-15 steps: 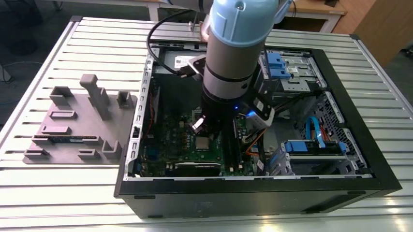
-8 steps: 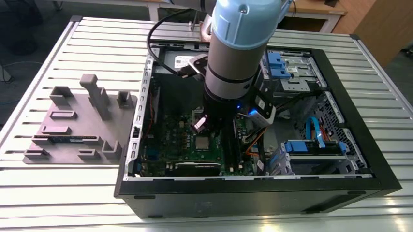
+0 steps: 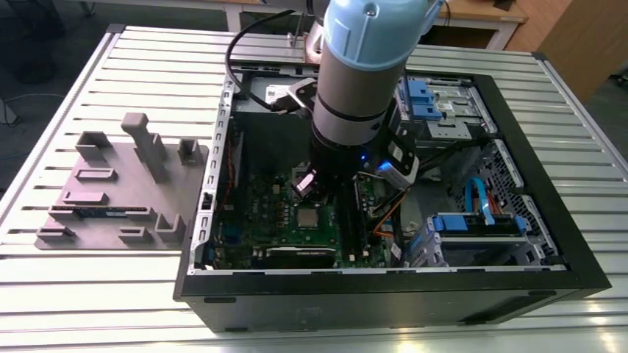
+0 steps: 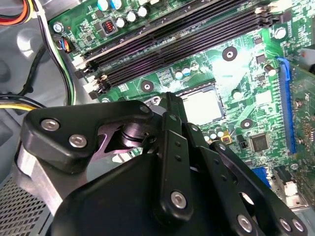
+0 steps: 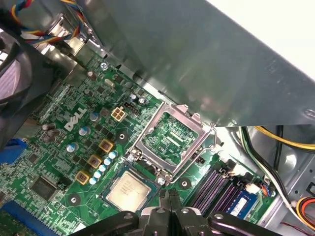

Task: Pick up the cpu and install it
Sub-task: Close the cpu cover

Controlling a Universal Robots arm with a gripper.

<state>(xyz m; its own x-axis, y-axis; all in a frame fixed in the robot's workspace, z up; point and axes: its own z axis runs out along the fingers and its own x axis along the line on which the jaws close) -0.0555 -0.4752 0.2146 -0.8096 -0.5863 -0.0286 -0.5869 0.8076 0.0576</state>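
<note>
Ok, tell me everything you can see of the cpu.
The cpu is a small flat square chip, silver metal top with a thin tan-green rim. It lies flat, top up, in the socket of the green motherboard, next to the black memory slots. The socket's metal frame stands hinged open beside it, so nothing covers it. The claw hangs close by one edge, shut, not gripping it; contact cannot be judged.
</note>
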